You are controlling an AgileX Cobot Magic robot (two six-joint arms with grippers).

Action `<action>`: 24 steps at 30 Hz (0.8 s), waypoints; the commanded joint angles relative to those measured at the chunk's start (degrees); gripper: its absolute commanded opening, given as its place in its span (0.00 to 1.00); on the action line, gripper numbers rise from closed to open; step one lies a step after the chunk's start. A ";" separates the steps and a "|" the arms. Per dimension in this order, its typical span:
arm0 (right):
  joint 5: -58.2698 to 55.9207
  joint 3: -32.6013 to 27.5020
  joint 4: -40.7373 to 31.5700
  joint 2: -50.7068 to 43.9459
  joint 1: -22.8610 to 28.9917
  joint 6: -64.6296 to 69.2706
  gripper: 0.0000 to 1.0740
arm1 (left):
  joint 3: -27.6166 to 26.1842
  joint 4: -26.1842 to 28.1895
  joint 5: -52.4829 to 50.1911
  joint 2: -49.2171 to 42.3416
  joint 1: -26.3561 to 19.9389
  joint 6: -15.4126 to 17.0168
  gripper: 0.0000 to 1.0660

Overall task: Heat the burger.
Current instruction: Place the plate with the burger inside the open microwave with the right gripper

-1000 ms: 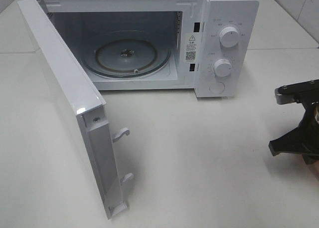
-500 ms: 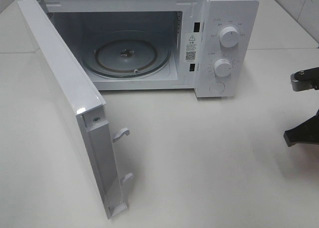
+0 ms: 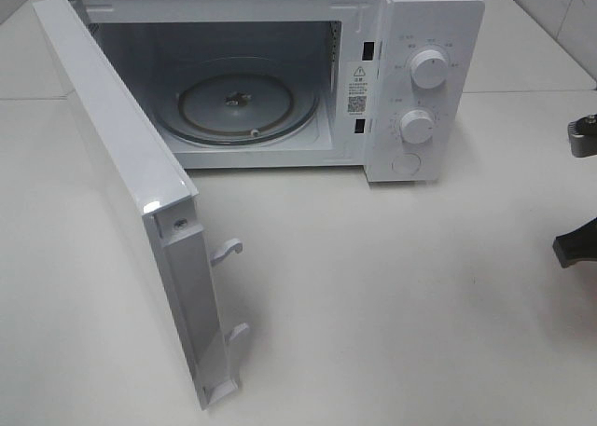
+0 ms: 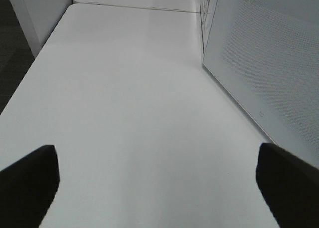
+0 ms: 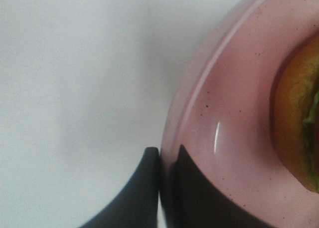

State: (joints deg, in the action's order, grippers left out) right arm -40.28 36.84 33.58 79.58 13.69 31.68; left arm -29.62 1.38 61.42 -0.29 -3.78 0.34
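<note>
Grip matters most in this step: the right gripper (image 5: 167, 155) is clamped on the thin rim of the pink plate (image 5: 234, 138), one finger above and one below. The burger (image 5: 299, 123) sits further in on that plate, outside the high view's right edge. A pinch at the very edge probably gives little hold against tipping. So the plate should be kept level, lifted slowly, and carried low across the table (image 3: 392, 295) toward the microwave (image 3: 420, 34). The door (image 3: 121, 174) stands wide and the turntable (image 3: 238, 104) is bare, so the way in looks free. The approach should come straight at the opening, clear the front sill, and set the plate down centred on the glass. The burger is tall, so the cavity roof needs watching. The left gripper (image 4: 157, 153) hovers with fingers spread wide and holding nothing, just beside the outer face of the door, well placed to swing it shut afterwards. A second ago the right gripper showed well inside the high view. Now only two dark bits remain at the right edge, so it has drawn away from the microwave. The microwave, door and turntable are unchanged.
</note>
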 commanded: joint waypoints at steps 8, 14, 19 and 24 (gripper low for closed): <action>-4.58 -0.11 2.86 -1.09 6.70 -1.83 0.00 | 0.11 0.29 -0.06 -0.69 -0.11 0.17 0.94; -7.45 -0.11 2.86 -1.09 11.97 -2.52 0.00 | 0.11 0.29 -0.06 -0.69 -0.11 0.17 0.94; -8.82 -0.11 2.86 -1.09 15.18 -2.69 0.00 | 0.11 0.29 -0.06 -0.69 -0.11 0.17 0.94; -10.66 -0.11 2.69 -1.09 19.02 -2.69 0.00 | 0.11 0.29 -0.06 -0.69 -0.11 0.17 0.94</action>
State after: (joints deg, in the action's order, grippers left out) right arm -49.16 36.73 33.52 79.41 32.49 29.79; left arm -29.62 1.38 61.42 -0.29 -3.78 0.34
